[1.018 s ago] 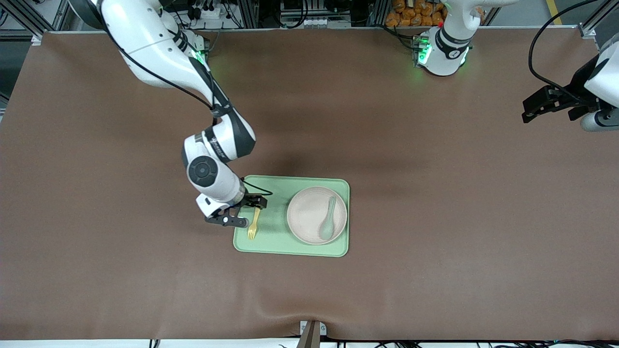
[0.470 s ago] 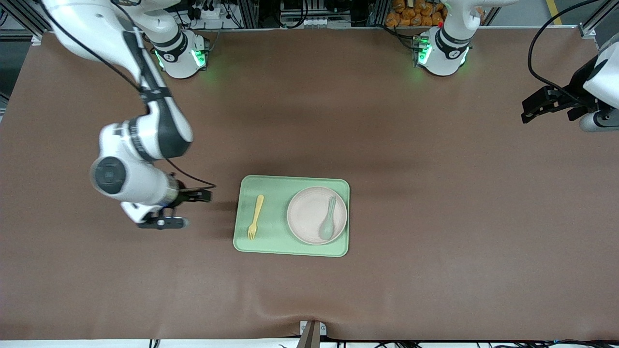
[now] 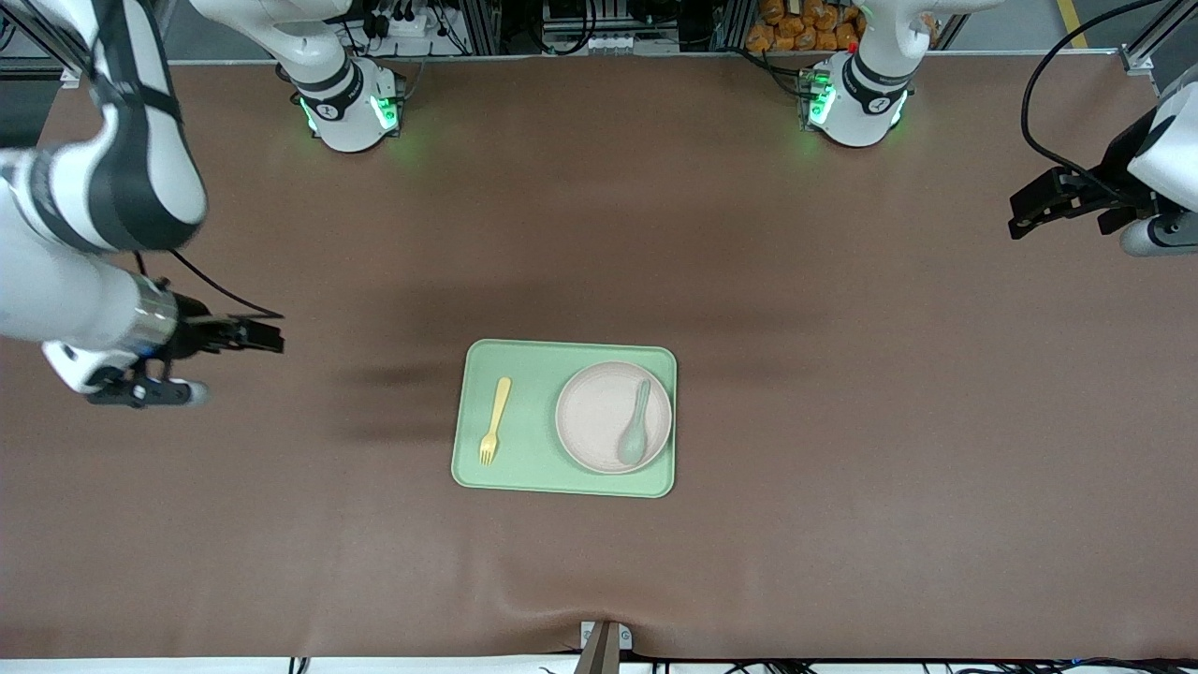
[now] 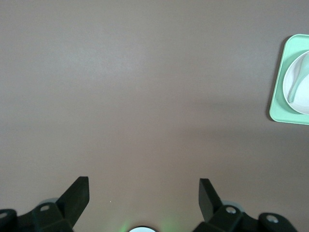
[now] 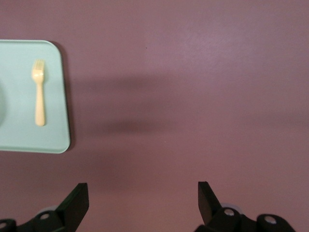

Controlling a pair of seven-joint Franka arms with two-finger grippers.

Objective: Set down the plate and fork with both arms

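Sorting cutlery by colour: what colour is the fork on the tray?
Pale yellow. The fork lies on the light green tray, clearest in the right wrist view.

No lettering, label, brand, number or sign is readable anywhere right now, not on either arm, the tray (image 3: 524,468), the plate (image 3: 599,421), the fork (image 3: 493,421), the spoon (image 3: 635,426) or the worktop (image 3: 842,374).
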